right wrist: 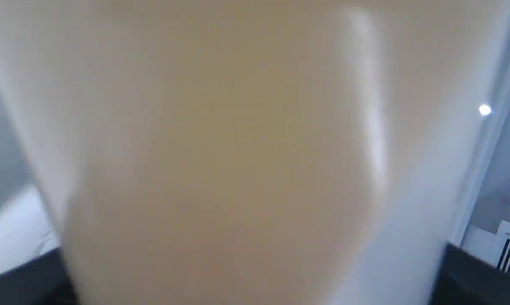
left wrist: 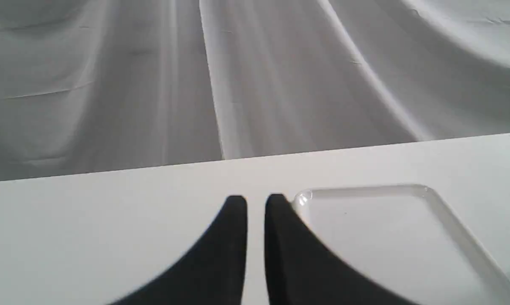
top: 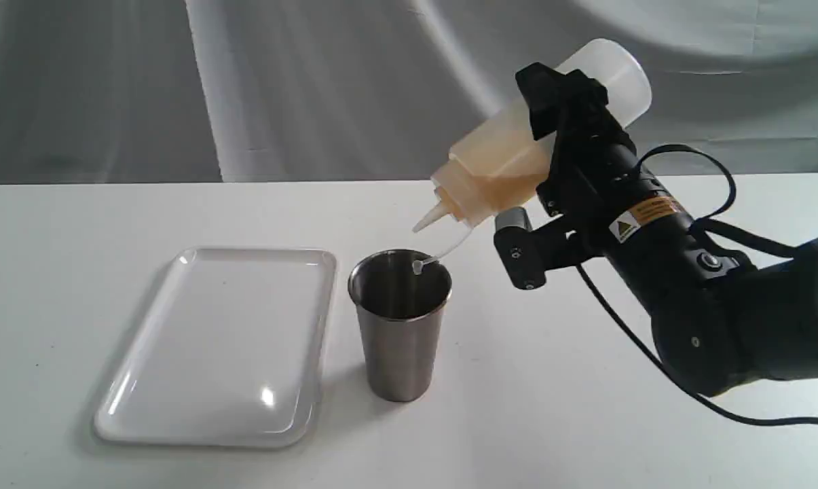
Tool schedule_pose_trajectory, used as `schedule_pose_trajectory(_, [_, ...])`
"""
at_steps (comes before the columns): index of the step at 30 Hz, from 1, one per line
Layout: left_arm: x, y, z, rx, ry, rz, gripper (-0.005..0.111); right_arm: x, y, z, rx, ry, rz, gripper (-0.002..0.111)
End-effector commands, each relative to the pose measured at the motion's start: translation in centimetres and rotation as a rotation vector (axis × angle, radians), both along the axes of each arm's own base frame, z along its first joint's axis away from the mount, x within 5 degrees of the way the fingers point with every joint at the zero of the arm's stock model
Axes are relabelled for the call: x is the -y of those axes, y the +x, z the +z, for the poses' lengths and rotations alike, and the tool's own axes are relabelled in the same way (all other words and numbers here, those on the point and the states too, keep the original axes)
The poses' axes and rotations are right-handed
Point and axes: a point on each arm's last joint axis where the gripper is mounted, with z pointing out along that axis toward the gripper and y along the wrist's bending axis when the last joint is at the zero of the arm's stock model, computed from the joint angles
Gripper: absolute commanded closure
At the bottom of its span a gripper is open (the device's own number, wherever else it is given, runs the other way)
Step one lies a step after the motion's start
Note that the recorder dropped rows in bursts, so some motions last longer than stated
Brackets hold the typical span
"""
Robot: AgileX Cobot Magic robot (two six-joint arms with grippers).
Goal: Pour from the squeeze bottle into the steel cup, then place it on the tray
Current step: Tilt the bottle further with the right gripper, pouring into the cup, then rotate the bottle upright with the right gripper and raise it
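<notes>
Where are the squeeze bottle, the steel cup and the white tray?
squeeze bottle (top: 500, 163), exterior view, on its amber-filled body.
steel cup (top: 398, 353), exterior view, on its outer wall.
white tray (top: 212, 339), exterior view, on its bare floor.

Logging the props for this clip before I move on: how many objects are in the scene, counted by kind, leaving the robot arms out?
squeeze bottle: 1
steel cup: 1
tray: 1
Total: 3
</notes>
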Motion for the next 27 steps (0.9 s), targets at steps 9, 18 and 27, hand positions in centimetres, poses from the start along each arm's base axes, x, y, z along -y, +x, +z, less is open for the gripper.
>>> schedule_pose_trajectory(9, [0.0, 0.0, -0.1, 0.002, 0.0, -0.005, 0.098, 0.7, 0.0, 1.2, 0.013, 0.414, -0.014, 0.104])
schedule_pose_trajectory(18, [0.0, 0.0, -0.1, 0.002, 0.0, -0.005, 0.098, 1.9, 0.0, 0.8, -0.027, 0.834, -0.07, 0.104])
schedule_pose_trajectory(27, [0.0, 0.0, -0.1, 0.002, -0.006, -0.005, 0.098, 1.9, 0.2, 0.0, -0.136, 1.382, -0.017, 0.104])
